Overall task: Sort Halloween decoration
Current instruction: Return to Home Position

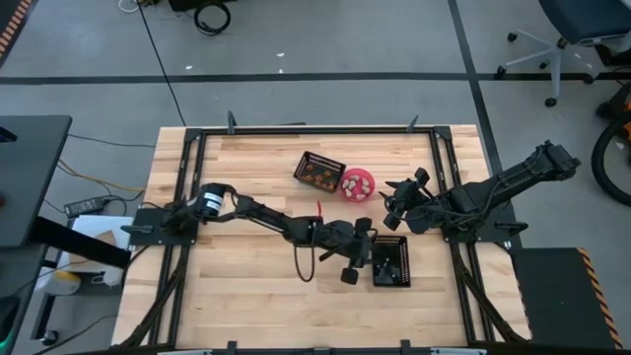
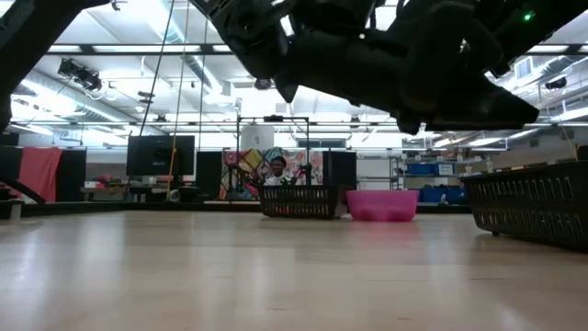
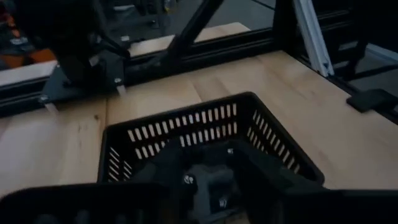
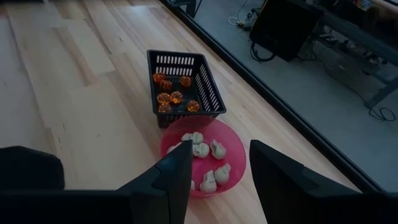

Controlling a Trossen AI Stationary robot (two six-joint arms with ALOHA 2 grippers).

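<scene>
Left claw (image 1: 352,264) hovers just beside the near basket (image 1: 391,262) at four o'clock; grip unreadable. Right claw (image 1: 399,202) is spread open by the pink bowl (image 4: 235,142) of pale trinkets (image 4: 202,149). Orange trinkets (image 4: 171,96) sit in the twelve o'clock basket (image 4: 212,93). Bare table (image 1: 237,296) from six to eight.
</scene>
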